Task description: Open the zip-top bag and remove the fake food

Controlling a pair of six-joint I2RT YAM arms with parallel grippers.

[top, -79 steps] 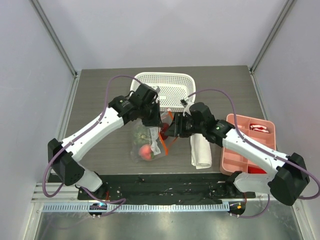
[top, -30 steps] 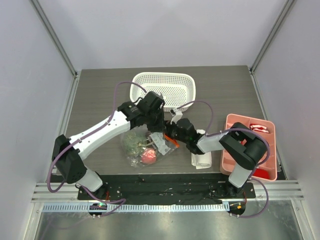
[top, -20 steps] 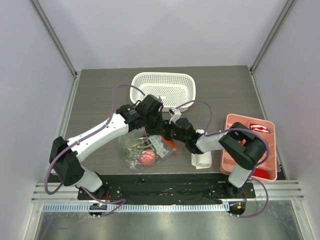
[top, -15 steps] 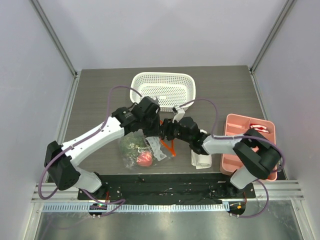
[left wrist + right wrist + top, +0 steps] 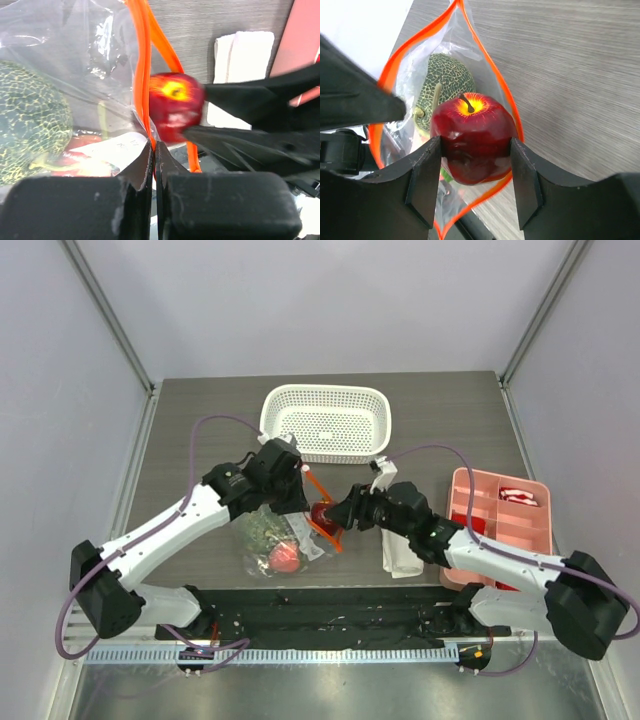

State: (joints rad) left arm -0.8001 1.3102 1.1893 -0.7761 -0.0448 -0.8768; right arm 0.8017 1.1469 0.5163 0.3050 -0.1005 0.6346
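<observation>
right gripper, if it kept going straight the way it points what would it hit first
The right gripper, shut on the dark red fruit, points into the open zip-top bag. The bumpy green ball inside looks first in line, though depth is unclear.

The apple (image 5: 472,137) is dark red with a yellow patch round its stem; the melon (image 5: 442,90) is green with pale netting. The clear zip-top bag (image 5: 75,45) has an orange zip strip, and the desk (image 5: 570,60) is grey woodgrain.
</observation>
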